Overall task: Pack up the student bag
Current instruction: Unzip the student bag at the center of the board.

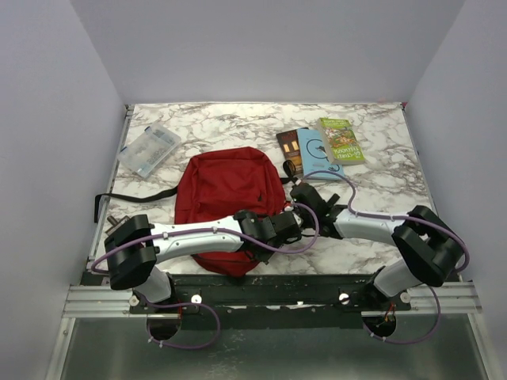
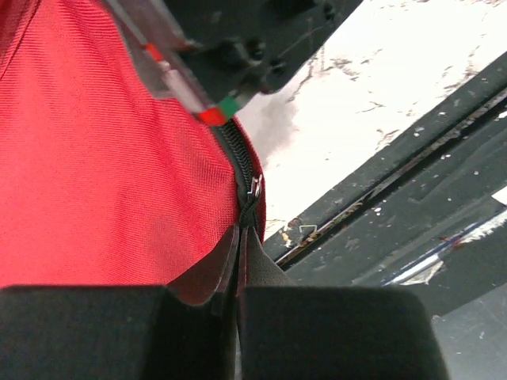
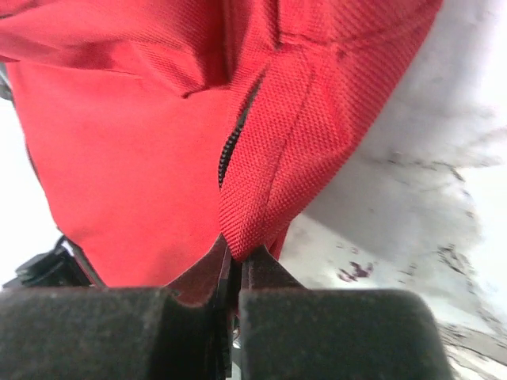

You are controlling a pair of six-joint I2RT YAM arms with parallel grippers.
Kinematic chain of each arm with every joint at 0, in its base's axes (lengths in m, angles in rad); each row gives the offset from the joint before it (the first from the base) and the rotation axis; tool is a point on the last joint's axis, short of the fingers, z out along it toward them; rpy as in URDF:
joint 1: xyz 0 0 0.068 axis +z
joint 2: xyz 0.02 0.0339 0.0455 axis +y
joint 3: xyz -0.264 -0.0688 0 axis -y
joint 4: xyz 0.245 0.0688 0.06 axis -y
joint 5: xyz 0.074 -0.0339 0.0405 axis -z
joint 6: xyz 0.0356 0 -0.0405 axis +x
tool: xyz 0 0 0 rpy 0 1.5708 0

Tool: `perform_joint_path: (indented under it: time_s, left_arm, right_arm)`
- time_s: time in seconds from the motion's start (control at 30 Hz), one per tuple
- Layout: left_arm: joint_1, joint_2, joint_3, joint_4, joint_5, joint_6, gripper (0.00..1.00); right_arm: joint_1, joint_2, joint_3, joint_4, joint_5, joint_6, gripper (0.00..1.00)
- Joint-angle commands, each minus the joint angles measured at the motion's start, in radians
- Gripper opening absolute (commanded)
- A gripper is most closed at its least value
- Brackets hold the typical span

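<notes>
The dark red student bag lies flat in the middle of the table, with its black strap trailing to the left. My left gripper is at the bag's near right edge. In the left wrist view it is shut on the black zipper pull at the end of the zipper. My right gripper is just beyond it. In the right wrist view it is shut on a fold of the bag's red fabric beside the zipper opening, lifting it slightly.
Two books and a green booklet lie at the back right. A clear plastic case lies at the back left. The table's black front rail runs close to the left gripper. White walls enclose three sides.
</notes>
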Motion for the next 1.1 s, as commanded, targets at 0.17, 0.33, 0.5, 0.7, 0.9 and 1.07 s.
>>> perform_joint_path:
  time_s: [0.17, 0.33, 0.5, 0.7, 0.9, 1.07]
  left_arm:
    - [-0.003, -0.050, -0.053, -0.096, -0.144, -0.117, 0.00]
    - [0.000, -0.079, -0.100, -0.077, -0.140, -0.159, 0.00]
    - [0.020, -0.090, -0.078, -0.043, -0.138, -0.151, 0.00]
    - [0.045, -0.095, -0.031, 0.004, -0.114, -0.134, 0.00]
    - [0.070, -0.116, -0.026, 0.038, -0.060, -0.114, 0.00]
    - [0.070, -0.129, -0.026, 0.058, -0.034, -0.101, 0.00]
  right_arm:
    - [-0.166, 0.121, 0.258, -0.088, -0.026, -0.188, 0.01]
    - [-0.286, 0.245, 0.423, -0.228, -0.125, -0.374, 0.01]
    - [-0.288, 0.293, 0.490, -0.355, -0.178, -0.509, 0.30]
    - [-0.286, 0.104, 0.184, -0.085, -0.324, -0.318, 0.72]
    - [-0.161, -0.025, -0.042, 0.196, -0.316, -0.040, 0.75]
    - [-0.094, 0.037, -0.096, 0.425, -0.293, 0.146, 0.66]
